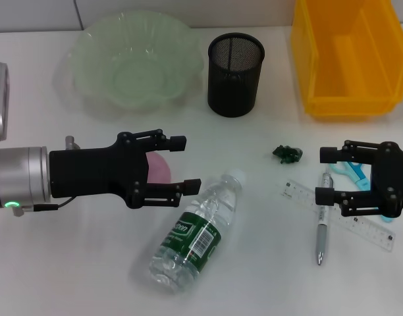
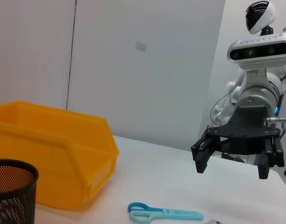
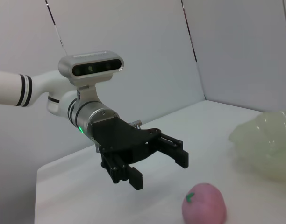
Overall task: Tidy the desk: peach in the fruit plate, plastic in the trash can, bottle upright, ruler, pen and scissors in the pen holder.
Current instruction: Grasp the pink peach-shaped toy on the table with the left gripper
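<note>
Now: left claw spread over round pink peach; ribbed clear bottle flat

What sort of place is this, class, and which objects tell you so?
Probably a robot test desk staged as an office workspace: a white table with a mesh pen holder, ruler, pen and scissors, flanked by bare wall panels.

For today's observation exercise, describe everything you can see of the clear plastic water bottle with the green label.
The clear plastic water bottle lies on its side on the white desk, not upright. It has a white cap pointing up toward the far side, a dark green label with a barcode around its middle, and a ribbed transparent body. It lies diagonally, in front of the open left gripper; whether they touch is unclear.
</note>
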Robot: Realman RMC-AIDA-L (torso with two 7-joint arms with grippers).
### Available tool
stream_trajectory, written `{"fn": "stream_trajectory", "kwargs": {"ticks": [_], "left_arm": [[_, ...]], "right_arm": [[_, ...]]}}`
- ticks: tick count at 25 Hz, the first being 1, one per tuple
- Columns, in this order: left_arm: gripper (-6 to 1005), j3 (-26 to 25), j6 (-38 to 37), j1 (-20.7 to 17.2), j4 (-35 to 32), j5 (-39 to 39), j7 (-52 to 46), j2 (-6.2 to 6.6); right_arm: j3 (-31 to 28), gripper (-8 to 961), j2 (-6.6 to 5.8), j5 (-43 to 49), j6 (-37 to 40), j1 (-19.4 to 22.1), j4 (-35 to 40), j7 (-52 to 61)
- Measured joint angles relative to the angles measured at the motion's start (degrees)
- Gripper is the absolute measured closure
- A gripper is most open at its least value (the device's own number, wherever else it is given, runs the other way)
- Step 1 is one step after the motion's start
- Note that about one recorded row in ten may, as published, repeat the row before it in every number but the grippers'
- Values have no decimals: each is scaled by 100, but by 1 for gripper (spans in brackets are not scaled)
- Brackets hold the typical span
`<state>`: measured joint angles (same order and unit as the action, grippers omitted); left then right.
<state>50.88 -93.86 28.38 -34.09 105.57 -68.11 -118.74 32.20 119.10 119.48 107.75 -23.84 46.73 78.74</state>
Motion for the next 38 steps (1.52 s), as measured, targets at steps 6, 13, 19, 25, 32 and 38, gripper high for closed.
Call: {"fn": "stream_trajectory", "kwargs": {"ticks": [6,13,19,25,32,38], "left_arm": [[171,-61,138,-28,-2,-22,74,6],[170,-32,1249,-108,249,-27,372,0],[170,-18,1717,-94,493,-7,490,0],[181,122,2159,-124,562,17,506,9],[386,290,2483,-132,563,25,509,8],[581,442,2462,-131,545,14,494,1]], "right_arm": [[-1,131,0,-28,-30,6,-22,0],[-4,132,0,-35,-82,30,-73,1],[-4,133,0,-36,-82,29,-89,1],[1,134,0,-36,-81,29,-98,1],[-3,135,0,-36,-117,29,-157,1],[-4,135,0,-33,-132,29,-199,1]]}}
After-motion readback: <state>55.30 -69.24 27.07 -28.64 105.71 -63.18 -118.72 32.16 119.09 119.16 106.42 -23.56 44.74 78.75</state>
